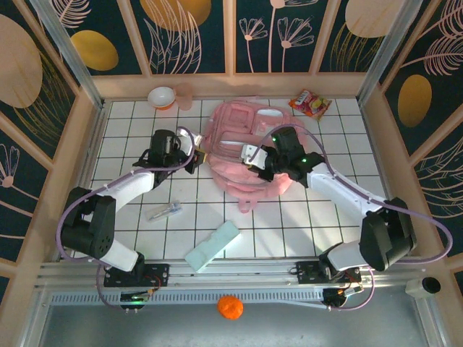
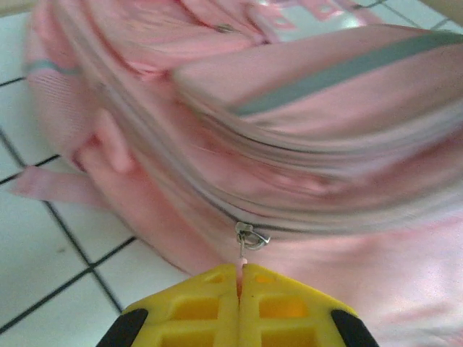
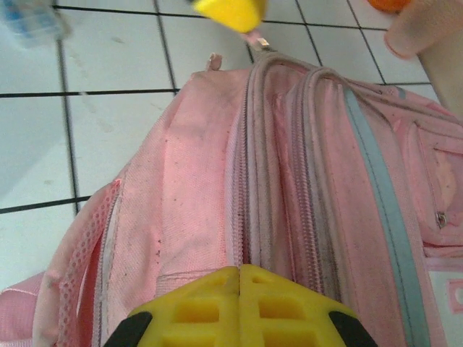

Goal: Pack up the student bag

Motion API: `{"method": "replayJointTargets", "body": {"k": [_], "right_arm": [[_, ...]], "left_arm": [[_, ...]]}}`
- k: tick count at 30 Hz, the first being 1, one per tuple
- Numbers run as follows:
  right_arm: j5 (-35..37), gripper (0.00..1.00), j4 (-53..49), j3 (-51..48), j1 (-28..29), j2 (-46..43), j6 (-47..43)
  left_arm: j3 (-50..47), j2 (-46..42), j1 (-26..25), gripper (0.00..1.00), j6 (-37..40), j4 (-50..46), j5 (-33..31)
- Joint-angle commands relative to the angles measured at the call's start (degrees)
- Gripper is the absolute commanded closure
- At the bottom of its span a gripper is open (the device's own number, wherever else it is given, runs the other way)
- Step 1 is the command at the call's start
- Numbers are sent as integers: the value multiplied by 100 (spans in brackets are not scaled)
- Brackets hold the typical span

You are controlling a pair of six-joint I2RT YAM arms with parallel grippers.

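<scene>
Student bag (image 1: 242,123) under right hand (image 3: 239,269), closed tight atop fabric; left hand (image 2: 239,269) at nine o'clock edge, pinching zipper pull (image 2: 249,237).

Light: bright, even — shadows soft.
Blur: student bag (image 2: 304,123) smeared in left wrist view.
Focus: right wrist view sharper.

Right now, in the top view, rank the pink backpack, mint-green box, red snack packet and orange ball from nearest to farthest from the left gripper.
1. Pink backpack, touching the left gripper, on its right.
2. Mint-green box, near side, centre.
3. Red snack packet, far right corner.
4. Orange ball, bottom centre of the view.
</scene>
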Motion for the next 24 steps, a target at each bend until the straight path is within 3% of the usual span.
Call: {"method": "replayJointTargets", "body": {"k": [1, 7, 11, 13, 14, 17, 20, 24], "right_arm": [[-667, 100, -838, 123, -25, -377, -471], [-1052, 100, -1405, 141, -214, -554, -655], [-472, 100, -907, 60, -142, -554, 41], [601, 69, 7, -56, 190, -510, 969], [1181, 61, 304, -66, 392, -405, 1196], [1646, 36, 814, 109, 711, 76, 1467], [1709, 28, 1354, 370, 763, 653, 1717], [1902, 28, 1798, 738, 763, 1390, 1817]], "left_arm": [[227, 279, 312, 100, 35, 198, -1128], [1008, 1308, 446, 100, -123, 729, -1248], [1275, 1526, 451, 100, -189, 885, -640], [1107, 1388, 443, 100, -266, 1076, -334], [1036, 1305, 442, 100, -283, 1089, -206], [794, 1062, 447, 100, -305, 1178, 77], [723, 805, 440, 100, -345, 1241, 233], [531, 650, 444, 100, -353, 1222, 385]]}}
